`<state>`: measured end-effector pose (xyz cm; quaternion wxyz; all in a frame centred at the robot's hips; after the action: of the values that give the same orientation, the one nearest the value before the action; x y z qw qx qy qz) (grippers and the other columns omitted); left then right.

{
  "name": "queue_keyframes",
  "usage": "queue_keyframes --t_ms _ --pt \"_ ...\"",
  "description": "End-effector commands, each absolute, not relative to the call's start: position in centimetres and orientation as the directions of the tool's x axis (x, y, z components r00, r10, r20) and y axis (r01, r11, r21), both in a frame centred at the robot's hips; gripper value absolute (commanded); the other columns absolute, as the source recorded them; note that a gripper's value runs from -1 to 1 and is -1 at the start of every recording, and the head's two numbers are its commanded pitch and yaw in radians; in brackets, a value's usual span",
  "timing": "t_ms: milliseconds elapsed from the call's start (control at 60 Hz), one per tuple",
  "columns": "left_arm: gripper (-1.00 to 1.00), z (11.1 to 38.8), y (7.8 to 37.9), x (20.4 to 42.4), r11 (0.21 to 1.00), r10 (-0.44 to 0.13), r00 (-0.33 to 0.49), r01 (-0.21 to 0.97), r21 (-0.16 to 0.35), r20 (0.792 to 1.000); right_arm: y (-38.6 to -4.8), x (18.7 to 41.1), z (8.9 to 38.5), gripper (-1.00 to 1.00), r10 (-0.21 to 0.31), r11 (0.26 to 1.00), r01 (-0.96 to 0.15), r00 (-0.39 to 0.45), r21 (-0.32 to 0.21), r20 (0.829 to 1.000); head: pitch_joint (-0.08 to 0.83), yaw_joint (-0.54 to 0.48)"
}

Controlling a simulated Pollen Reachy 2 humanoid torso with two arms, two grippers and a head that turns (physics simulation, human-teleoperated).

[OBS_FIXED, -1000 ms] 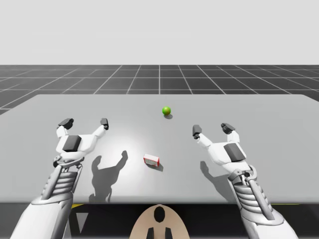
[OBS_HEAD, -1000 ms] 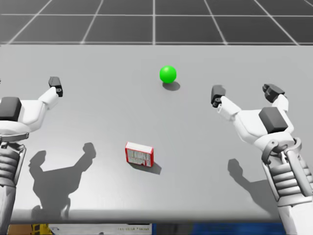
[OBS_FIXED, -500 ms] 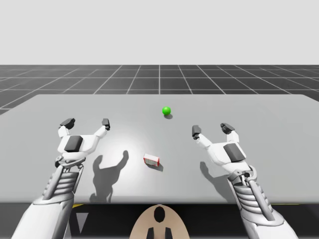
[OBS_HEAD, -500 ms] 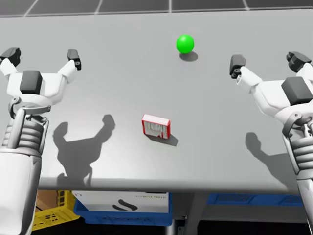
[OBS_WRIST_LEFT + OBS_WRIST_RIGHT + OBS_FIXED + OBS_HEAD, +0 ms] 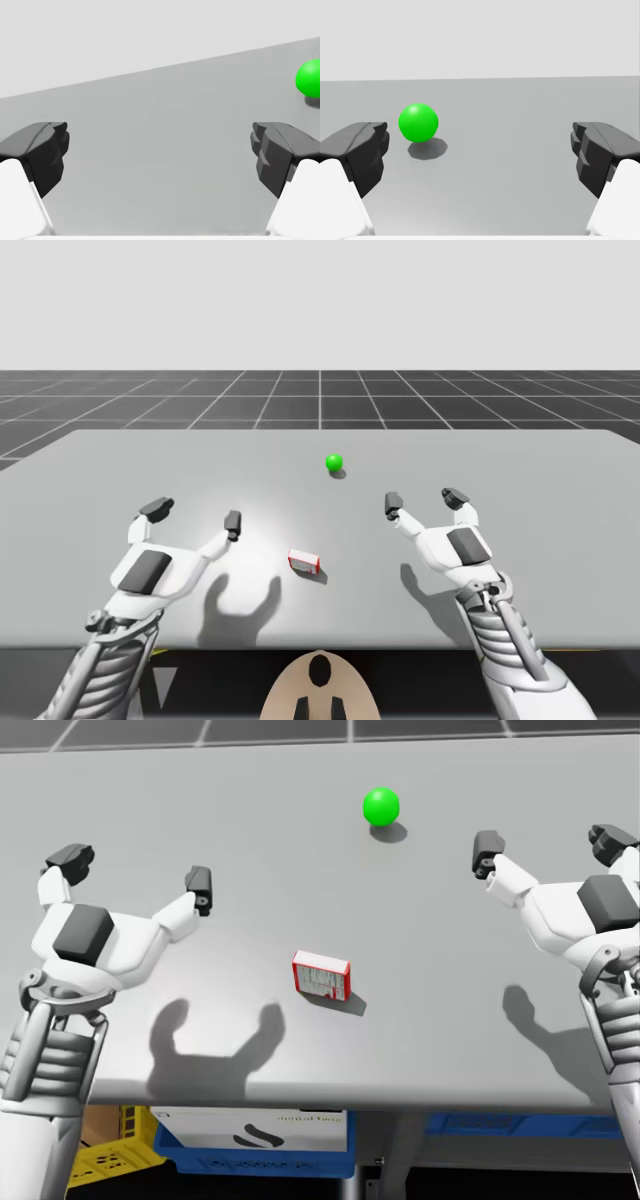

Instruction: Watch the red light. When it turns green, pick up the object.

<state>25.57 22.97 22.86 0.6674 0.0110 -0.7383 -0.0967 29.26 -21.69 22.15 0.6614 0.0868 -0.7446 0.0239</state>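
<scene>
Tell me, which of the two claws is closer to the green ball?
My right gripper. The green ball lies a short way ahead of its open fingers, while my left gripper is clearly farther from it, over on the table's other side.

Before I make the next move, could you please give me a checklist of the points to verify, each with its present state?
1. Light is green: ok, the ball shows green.
2. Red and white box is free to take: ok, it stands on its narrow edge on the table with nothing touching it.
3. Left gripper is ready: ok, jaws open and empty.
4. Right gripper is ready: ok, jaws open and empty.
5. A gripper stands over the box: not ok, both stand off to its sides; the left one looks nearer.
6. Box fits between the jaws: probably ok, it looks narrower than the opening.
</scene>
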Motion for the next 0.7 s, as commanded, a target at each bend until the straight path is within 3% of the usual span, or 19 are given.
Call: queue_keyframes --t_ms 17,117,267,433,700 --pt "-1.00 21.7 20.1 21.0 0.953 -0.101 -0.022 0.286 0.103 0.995 -21.2 29.3 21.9 -1.00 -0.116 0.982 -0.164 -0.106 0.097 0.988 0.733 0.07" --pt "-1.00 20.7 18.7 19.1 0.933 -0.067 0.024 0.357 0.054 0.997 -21.2 29.3 21.8 -1.00 -0.114 0.982 -0.165 -0.103 0.097 0.988 0.736 0.07" --pt "-1.00 18.5 16.8 18.1 0.902 -0.063 0.086 0.432 0.020 0.994 -21.2 29.3 21.8 -1.00 -0.113 0.981 -0.166 -0.101 0.096 0.988 0.742 0.07" --pt "-1.00 16.2 14.5 18.6 0.870 -0.057 0.156 0.492 -0.028 0.986 -21.1 29.3 21.8 -1.00 -0.112 0.981 -0.169 -0.103 0.093 0.988 0.743 0.07" --pt "-1.00 15.7 10.8 20.1 0.858 -0.023 0.216 0.505 -0.091 0.976 -21.2 29.2 21.9 -1.00 -0.112 0.981 -0.174 -0.106 0.092 0.988 0.745 0.07"
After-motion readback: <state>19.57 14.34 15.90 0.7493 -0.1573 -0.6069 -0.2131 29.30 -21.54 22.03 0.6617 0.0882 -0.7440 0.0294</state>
